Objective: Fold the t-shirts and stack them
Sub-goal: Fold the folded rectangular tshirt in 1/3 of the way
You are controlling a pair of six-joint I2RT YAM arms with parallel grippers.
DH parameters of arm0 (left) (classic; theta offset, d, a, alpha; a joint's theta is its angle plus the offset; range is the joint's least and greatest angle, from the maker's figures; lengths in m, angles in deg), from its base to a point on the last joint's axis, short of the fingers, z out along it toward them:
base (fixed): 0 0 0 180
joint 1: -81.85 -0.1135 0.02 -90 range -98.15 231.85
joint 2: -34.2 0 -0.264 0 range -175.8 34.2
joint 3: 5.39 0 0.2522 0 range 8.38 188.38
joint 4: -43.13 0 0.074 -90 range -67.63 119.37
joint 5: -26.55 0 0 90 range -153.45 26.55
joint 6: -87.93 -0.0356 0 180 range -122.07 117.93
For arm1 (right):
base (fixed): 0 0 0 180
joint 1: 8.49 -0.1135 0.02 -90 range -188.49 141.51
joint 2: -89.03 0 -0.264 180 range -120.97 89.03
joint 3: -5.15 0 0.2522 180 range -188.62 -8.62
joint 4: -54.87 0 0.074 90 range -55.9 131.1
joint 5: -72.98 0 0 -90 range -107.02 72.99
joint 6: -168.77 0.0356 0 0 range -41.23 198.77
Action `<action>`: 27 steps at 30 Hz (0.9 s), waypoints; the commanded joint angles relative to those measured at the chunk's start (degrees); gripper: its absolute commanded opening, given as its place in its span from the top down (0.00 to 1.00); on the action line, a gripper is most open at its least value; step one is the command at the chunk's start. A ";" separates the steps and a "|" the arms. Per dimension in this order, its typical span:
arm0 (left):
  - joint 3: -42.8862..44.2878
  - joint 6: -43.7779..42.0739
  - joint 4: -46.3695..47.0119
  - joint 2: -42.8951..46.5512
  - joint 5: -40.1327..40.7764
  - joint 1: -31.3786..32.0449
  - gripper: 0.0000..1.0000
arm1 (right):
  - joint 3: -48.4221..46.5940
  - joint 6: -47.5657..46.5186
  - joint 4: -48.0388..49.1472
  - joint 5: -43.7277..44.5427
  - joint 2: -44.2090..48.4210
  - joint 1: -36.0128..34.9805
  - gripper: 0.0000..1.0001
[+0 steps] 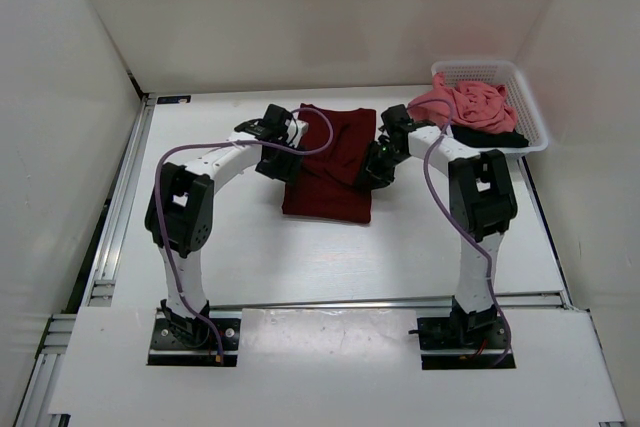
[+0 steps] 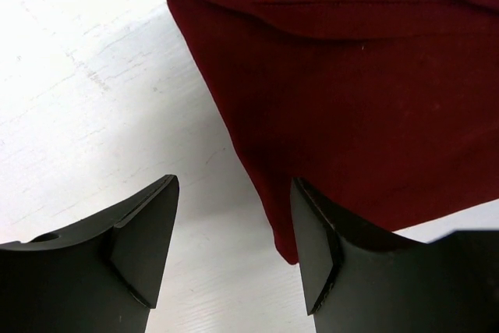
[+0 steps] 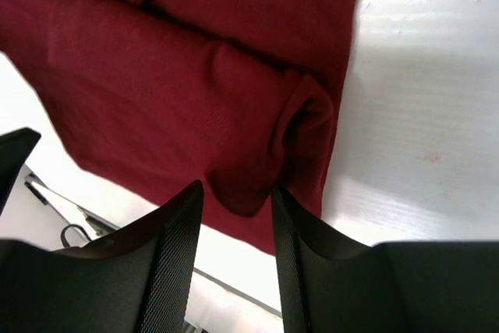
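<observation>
my left gripper (image 2: 234, 189) stands released over the edge of the maroon shirt (image 1: 335, 162). my right gripper (image 3: 235, 191) brackets a fold of it; whether grasped, i cannot tell.

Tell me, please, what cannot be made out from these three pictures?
Black cloth t-shirt: top view, mostly buried under the salmon pink cloth t-shirt in the white plastic mesh basket; only an edge shows.
Dark maroon cloth t-shirt: both wrist views, cut off by frame edges.
Right arm's jaws: right wrist view, a maroon fold sits between them; gripped or loose, unclear.
Both arms' jaws: top view, hidden by the wrists.
</observation>
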 commanded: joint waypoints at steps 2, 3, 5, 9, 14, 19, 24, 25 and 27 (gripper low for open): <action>-0.88 0.01 0.30 0.94 -0.13 0.39 0.30 | -3.23 0.76 0.37 0.67 -2.23 0.10 0.55; -0.88 0.01 0.30 0.94 -0.13 0.39 0.30 | -3.23 1.37 0.37 0.67 -2.84 0.10 0.57; -0.88 0.01 0.30 0.94 -0.13 0.39 0.30 | -5.33 1.38 0.37 0.67 -3.37 0.10 0.67; -1.40 0.01 0.30 0.94 -0.13 0.39 0.30 | -7.80 2.60 0.37 0.67 -4.61 0.71 0.92; -3.16 0.01 0.30 1.47 0.40 0.39 0.30 | -10.26 6.29 0.89 1.37 -5.30 3.08 1.00; -4.39 0.01 0.30 1.99 0.92 0.39 0.30 | -17.27 10.34 1.51 -1.70 -9.96 5.11 1.00; -5.62 0.01 0.30 2.52 1.45 0.39 0.30 | -20.63 15.09 2.38 -3.45 -14.54 7.48 0.91; -5.62 0.01 0.30 2.52 1.45 0.39 0.30 | -21.16 15.09 2.39 -3.46 -15.32 7.48 0.88; -6.15 0.01 0.30 2.52 1.45 0.39 0.30 | -21.77 16.58 3.88 -3.98 -16.12 8.10 0.67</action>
